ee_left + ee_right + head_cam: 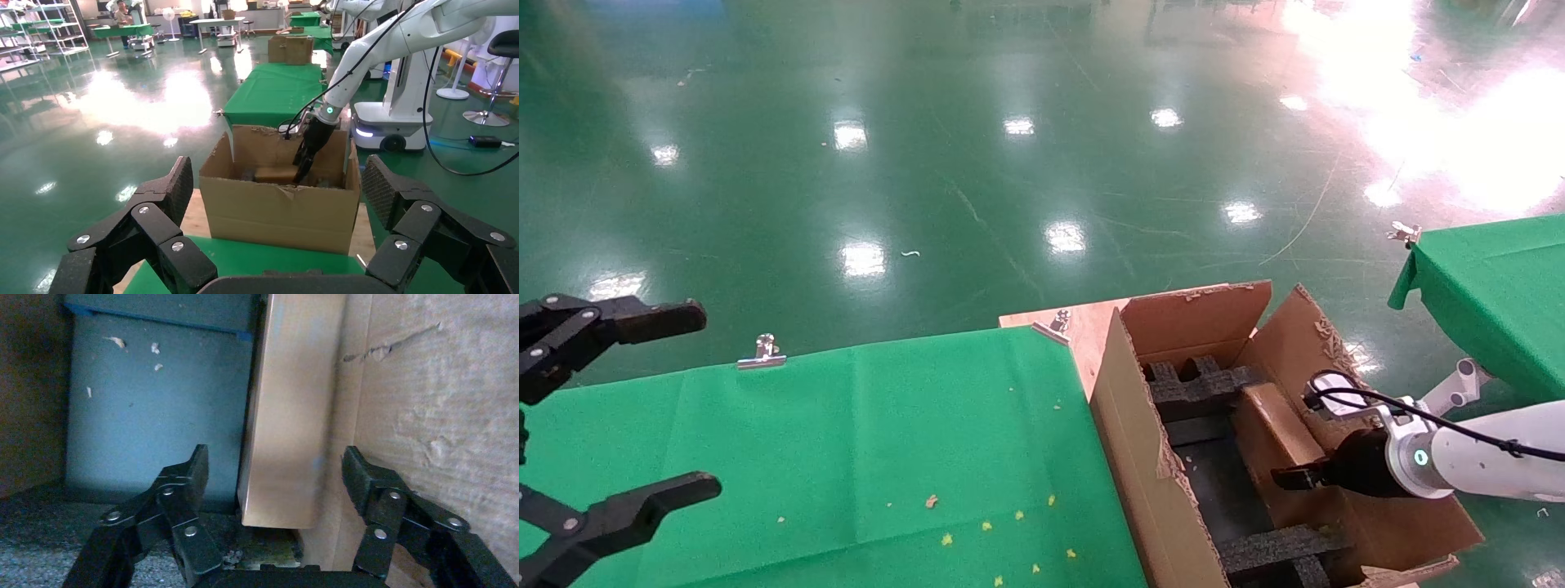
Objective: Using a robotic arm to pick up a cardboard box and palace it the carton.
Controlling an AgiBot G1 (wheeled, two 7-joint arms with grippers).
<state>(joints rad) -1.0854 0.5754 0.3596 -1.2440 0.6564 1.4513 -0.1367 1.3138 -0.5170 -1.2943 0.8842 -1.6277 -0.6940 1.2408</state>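
Observation:
The carton [1128,425] stands open at the green table's right end, with black foam inserts [1197,384] inside. The cardboard box [1271,433] stands on edge inside it, against the right wall. The white robotic arm [1491,457] reaches in from the right. My right gripper [1287,478] is open, its fingers on either side of the box's near end and not touching it. In the right wrist view the box [287,416] lies between the fingers [190,478], beside the carton wall [428,416]. My left gripper [703,400] is open and empty at the table's left.
The green-covered table [846,457] has metal clips [761,353] on its far edge and small crumbs near the front. A wooden board [1083,327] lies under the carton. A second green table [1491,286] stands at the right. Shiny green floor lies beyond.

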